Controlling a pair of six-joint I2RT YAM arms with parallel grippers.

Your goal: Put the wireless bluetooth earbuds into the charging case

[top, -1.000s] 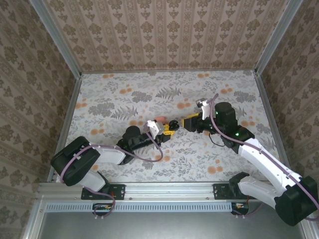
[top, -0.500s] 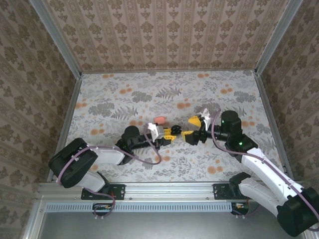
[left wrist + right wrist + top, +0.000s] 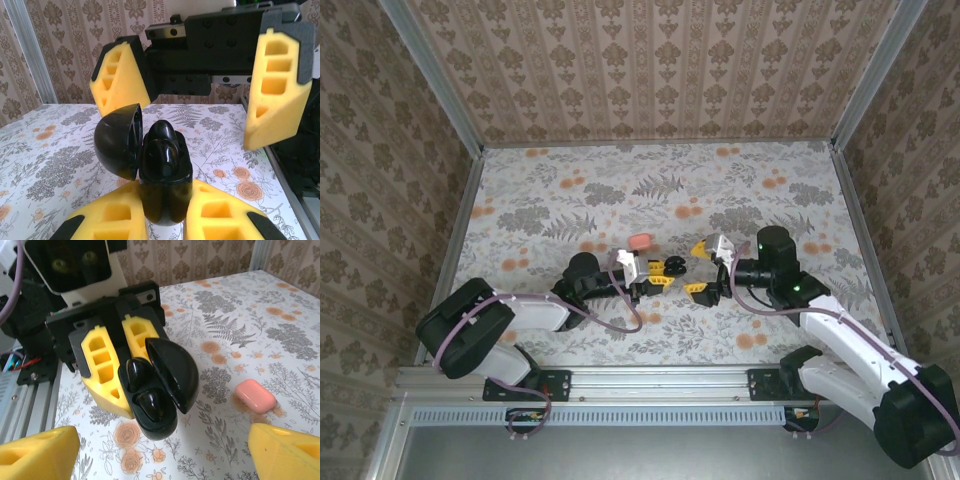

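Right gripper has spread its jaws wide; left gripper clamps the open black charging case, where the right wrist view shows black earbuds seated.

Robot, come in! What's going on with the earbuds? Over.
Left end effector shut on black case, lid open. Right end effector open, facing it. Two black earbuds in case. Pink case lying apart.

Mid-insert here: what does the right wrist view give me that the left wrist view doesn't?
Right wrist view: two black earbuds sitting in their wells, and a pink case lying on the table. Left wrist view: the right hand head-on, its fingers spread open. Both: the open black case clamped in the left hand.
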